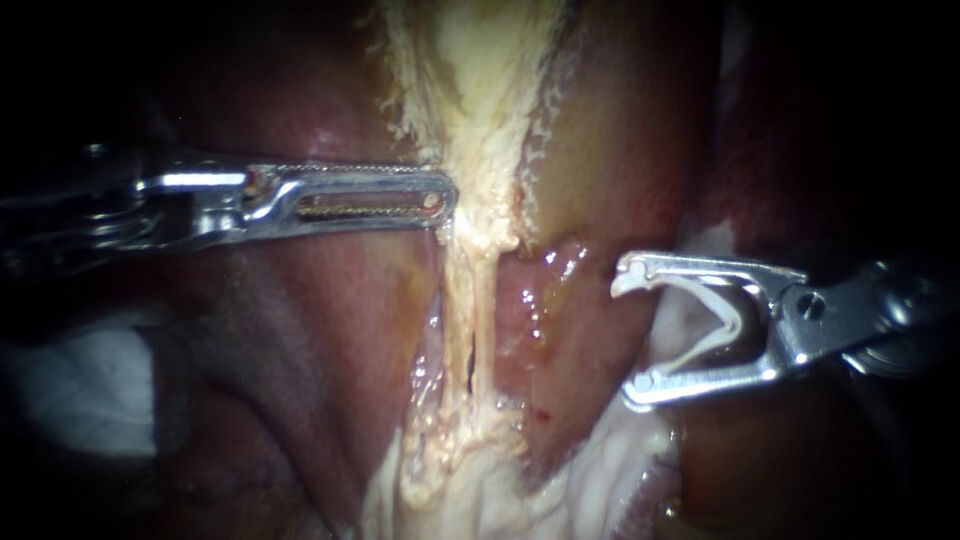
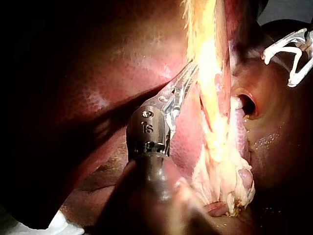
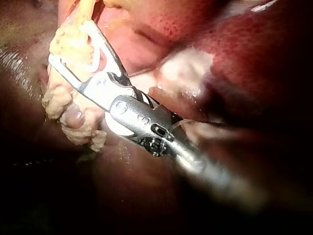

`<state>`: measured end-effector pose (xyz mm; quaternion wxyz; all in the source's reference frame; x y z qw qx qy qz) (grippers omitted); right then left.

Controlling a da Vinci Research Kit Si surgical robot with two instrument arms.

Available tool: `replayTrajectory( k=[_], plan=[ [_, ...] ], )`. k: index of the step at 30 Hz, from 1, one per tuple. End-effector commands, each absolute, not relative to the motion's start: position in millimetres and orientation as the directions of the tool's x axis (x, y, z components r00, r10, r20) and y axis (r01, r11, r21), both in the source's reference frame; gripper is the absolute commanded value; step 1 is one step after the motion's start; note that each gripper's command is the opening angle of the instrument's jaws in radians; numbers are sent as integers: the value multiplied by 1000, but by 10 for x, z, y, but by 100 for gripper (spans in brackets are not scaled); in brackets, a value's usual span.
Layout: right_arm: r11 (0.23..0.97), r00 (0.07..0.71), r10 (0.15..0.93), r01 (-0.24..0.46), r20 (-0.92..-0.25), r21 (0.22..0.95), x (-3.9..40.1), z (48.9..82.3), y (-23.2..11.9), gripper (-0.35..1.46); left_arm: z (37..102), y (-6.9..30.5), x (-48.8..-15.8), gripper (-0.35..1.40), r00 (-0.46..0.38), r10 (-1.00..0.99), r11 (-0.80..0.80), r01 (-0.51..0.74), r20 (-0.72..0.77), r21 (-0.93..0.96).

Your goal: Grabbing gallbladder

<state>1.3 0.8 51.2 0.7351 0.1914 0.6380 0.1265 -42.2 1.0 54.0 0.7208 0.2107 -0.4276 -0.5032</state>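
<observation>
endoscope view: the gallbladder [image 1: 610,140], i judge, is the pale yellowish tissue at top centre, running down into the pale strand [image 1: 480,260]; take a broad, gentle bite there. two instruments, one clip. left instrument [image 1: 445,205] has its jaws pressed together, tip touching the strand. right instrument [image 1: 628,335] has wide-spread jaws holding the clip [image 1: 738,318].

only support showing: a white cloth-like patch [image 1: 80,390] peeking out from under the glossy dark red liver [image 2: 112,63]

Light only hit the middle, edges were pitch dark. Pale strand [image 2: 212,63] glared white in left wrist view.
</observation>
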Motion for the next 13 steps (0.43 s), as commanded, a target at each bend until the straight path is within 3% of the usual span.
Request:
replayTrajectory(
  k=[1, 13],
  plan=[
    [895, 154, 430, 58, -890, 443, 14, 512, 8, 58, 538, 10, -422, -35, 125, -907, 401, 545, 402, 737],
    [895, 154, 430, 58, -890, 443, 14, 511, 8, 58, 532, 9, -425, -35, 128, -909, 400, 538, 397, 742]
  ],
)
